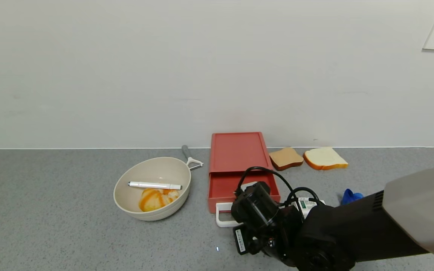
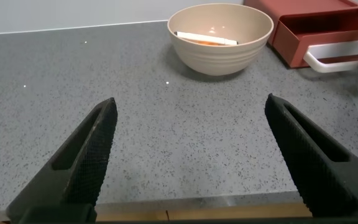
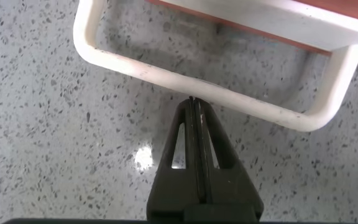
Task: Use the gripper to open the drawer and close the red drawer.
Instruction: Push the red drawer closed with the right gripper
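The red drawer unit (image 1: 236,152) stands at the back of the grey counter, its tray (image 1: 224,188) slid partly out toward me. Its white loop handle (image 1: 222,220) lies at the front. My right gripper (image 3: 193,102) is shut with nothing between its fingers. Its tips touch the outer side of the handle's bar (image 3: 229,99), just above the counter. In the head view the right wrist (image 1: 256,210) covers the tray's front right corner. My left gripper (image 2: 191,109) is open and empty, well above the counter's front edge, far from the drawer (image 2: 328,31).
A beige bowl (image 1: 126,199) left of the drawer holds a white pen (image 1: 155,185) and an orange-striped item. A peeler (image 1: 190,157) lies behind the bowl. Two bread slices (image 1: 307,158) and a blue object (image 1: 351,195) lie right of the drawer.
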Motion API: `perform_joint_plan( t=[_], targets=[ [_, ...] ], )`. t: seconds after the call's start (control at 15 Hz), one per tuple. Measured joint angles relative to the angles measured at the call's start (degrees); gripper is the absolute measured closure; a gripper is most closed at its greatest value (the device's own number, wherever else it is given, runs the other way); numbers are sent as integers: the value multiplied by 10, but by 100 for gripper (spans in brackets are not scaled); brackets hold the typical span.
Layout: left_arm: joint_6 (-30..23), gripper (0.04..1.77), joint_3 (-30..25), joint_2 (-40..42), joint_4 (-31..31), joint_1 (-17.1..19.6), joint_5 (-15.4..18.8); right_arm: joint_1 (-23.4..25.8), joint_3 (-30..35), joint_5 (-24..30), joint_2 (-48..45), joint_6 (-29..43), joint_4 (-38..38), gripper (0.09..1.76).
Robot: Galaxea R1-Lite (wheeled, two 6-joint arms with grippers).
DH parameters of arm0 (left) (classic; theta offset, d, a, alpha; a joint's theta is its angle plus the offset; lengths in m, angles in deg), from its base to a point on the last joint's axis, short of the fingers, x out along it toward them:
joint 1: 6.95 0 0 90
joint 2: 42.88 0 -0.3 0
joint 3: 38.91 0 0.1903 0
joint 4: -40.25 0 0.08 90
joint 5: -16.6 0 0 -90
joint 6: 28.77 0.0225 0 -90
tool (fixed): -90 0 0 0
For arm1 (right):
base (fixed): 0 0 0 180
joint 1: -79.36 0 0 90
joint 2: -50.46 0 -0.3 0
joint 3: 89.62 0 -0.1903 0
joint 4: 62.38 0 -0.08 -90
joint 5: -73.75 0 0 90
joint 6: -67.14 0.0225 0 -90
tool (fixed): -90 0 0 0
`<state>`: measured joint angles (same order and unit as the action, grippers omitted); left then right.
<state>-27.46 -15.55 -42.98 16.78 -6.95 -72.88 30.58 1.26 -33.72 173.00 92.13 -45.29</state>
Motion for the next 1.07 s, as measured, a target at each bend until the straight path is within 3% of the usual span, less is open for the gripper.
perform_joint_plan(
  t=[1.07],
  targets=[
    [0, 9, 0, 0, 0, 0, 0, 69, -123, 51, 71, -91, -5, 173]
  ],
)
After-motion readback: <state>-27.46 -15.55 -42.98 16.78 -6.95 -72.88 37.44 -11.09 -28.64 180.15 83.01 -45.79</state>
